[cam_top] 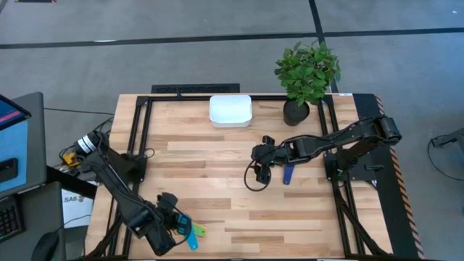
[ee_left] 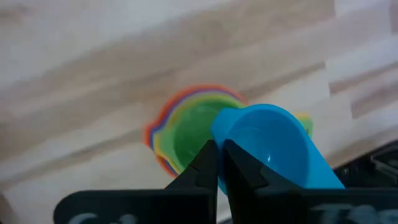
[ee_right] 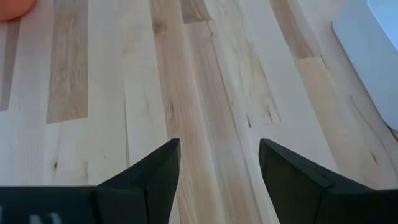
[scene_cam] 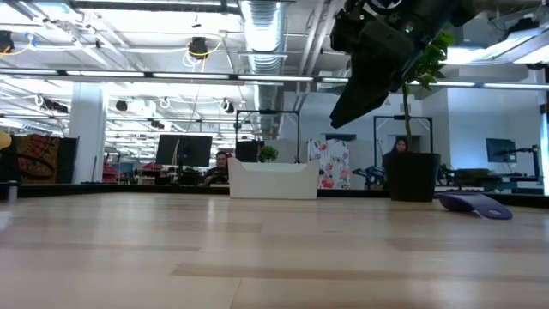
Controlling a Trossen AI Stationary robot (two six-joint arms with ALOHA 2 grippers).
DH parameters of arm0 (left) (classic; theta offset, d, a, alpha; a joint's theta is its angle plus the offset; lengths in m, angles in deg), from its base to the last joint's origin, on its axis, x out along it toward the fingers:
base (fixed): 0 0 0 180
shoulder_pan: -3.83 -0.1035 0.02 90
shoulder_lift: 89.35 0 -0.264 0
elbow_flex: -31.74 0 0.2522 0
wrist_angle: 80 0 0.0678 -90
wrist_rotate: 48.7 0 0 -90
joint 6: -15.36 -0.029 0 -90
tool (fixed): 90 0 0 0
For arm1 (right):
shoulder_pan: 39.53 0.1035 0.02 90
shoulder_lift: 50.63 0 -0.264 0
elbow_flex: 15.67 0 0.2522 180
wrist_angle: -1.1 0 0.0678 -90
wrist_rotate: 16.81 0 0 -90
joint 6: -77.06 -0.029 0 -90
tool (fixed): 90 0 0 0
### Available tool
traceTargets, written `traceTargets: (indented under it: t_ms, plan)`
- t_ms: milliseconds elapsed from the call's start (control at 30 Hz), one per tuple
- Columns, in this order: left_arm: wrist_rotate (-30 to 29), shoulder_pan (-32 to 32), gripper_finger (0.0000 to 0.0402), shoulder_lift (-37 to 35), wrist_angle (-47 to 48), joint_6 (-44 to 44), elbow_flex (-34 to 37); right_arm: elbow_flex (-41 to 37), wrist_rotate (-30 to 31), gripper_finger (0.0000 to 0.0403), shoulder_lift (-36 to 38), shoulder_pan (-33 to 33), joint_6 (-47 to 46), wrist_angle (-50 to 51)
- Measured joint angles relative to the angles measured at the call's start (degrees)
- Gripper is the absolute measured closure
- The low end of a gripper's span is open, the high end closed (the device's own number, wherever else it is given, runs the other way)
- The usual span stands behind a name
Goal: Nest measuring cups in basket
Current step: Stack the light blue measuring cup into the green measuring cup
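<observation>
- While pinched shut on the light blue cup (ee_left: 273, 146), the left gripper (ee_left: 217, 163) hovers over the nested stack (ee_left: 193, 127) near the table's front edge.
- Right gripper (ee_right: 217, 163) open, idle mid-table beside 1 dark blue cup (cam_top: 288, 174).
- Basket (cam_top: 230, 111) well apart at the back.
- Advice: centre over the green cup before lowering.

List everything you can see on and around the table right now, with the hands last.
Basket: one, white, at the table's far edge near the middle; nothing visible inside.
Light blue measuring cup: one, held over the nested stack by the left hand.
Nested stack: one pile of cups, green innermost, yellow, orange and red rims showing, near-left part of the table.
Dark blue measuring cup: one, lying on the table beside the right hand.
Plant pot: one, black with a green plant, right of the basket.
Left hand: shut on the light blue cup's rim.
Right hand: open, empty, above mid-table.
</observation>
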State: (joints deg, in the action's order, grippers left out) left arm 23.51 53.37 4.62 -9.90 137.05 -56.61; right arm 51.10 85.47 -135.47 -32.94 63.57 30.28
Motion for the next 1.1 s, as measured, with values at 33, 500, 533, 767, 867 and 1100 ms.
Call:
traceTargets:
  t_ms: [33, 500, 533, 767, 867, 1100]
  plan:
    - [0.29, 0.05, 0.0401, 0.53, -0.51, 0.01, 0.00, 0.00, 0.00, 0.0163, 0.00, 0.00, 0.04, -0.03]
    - [1.77, 0.65, 0.0401, 1.85, 1.25, -0.34, 0.04, 0.00, -0.17, 0.0163, -0.02, 0.00, 0.40, 0.83]
    - [1.71, 0.65, 0.0402, 1.85, 1.18, -0.19, 0.12, 0.00, -0.17, 0.0163, -0.02, 0.00, 0.41, 0.83]
    - [1.51, 0.08, 0.0395, 1.85, 0.71, 0.57, 0.83, 0.00, -0.20, 0.0163, -0.04, 0.00, 0.43, 0.85]
    - [1.09, -0.95, 0.0369, 1.85, 0.93, 0.46, 0.85, 0.00, -0.21, 0.0163, -0.04, 0.00, 0.43, 0.83]
    - [2.41, -2.34, 0.0283, 1.85, 1.34, -0.83, 0.87, 0.00, -0.22, 0.0163, -0.04, 0.09, 0.07, 0.89]
